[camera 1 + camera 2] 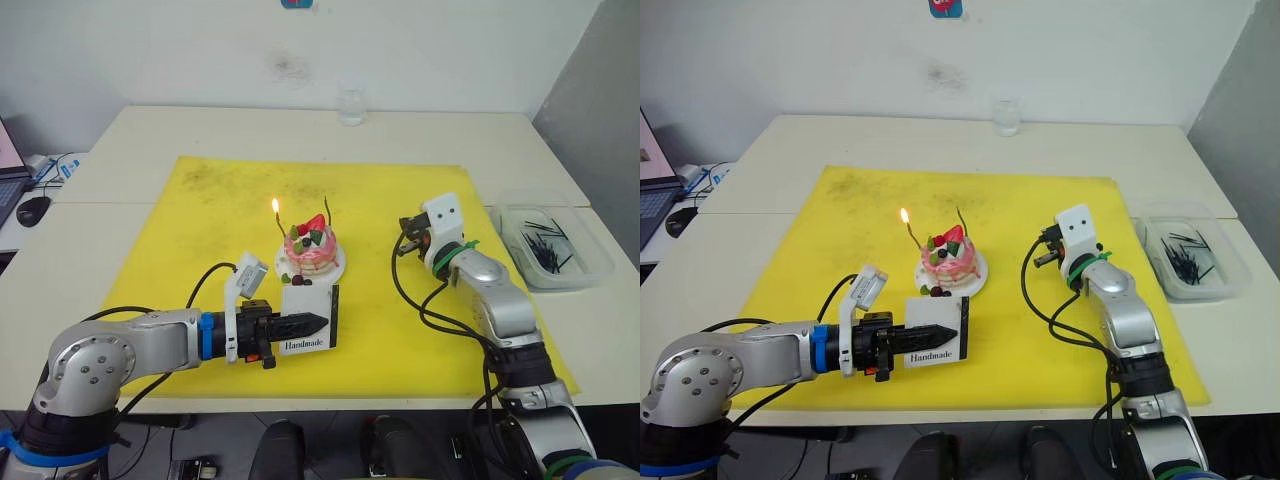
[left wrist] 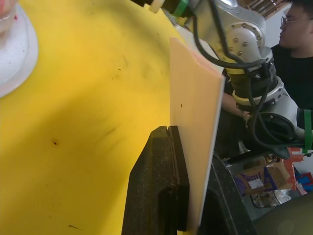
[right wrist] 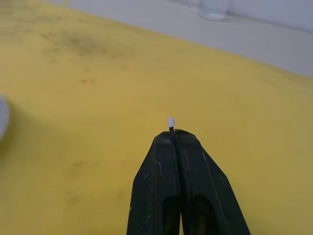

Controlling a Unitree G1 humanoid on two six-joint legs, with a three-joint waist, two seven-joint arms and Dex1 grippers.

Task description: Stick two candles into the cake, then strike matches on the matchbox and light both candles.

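The pink cake (image 1: pixel 311 250) sits on its white plate (image 1: pixel 338 270) in the middle of the yellow mat. Two candles stand in it: the left candle (image 1: pixel 279 228) burns with a small flame, the right candle (image 1: pixel 327 212) shows no flame. My left gripper (image 1: pixel 312 322) is shut on the white matchbox (image 1: pixel 306 302), holding it upright just in front of the cake. My right gripper (image 1: pixel 404 240) hovers over the mat to the right of the cake. It is shut on a match (image 3: pixel 171 122), whose white tip pokes out past the fingertips.
A clear tray (image 1: pixel 590 268) holding several dark matches stands off the mat at the right. A glass (image 1: pixel 351 105) stands at the table's far edge. A mouse (image 1: pixel 33 209) and laptop lie on the desk at the left. A person sits beyond the table in the left wrist view.
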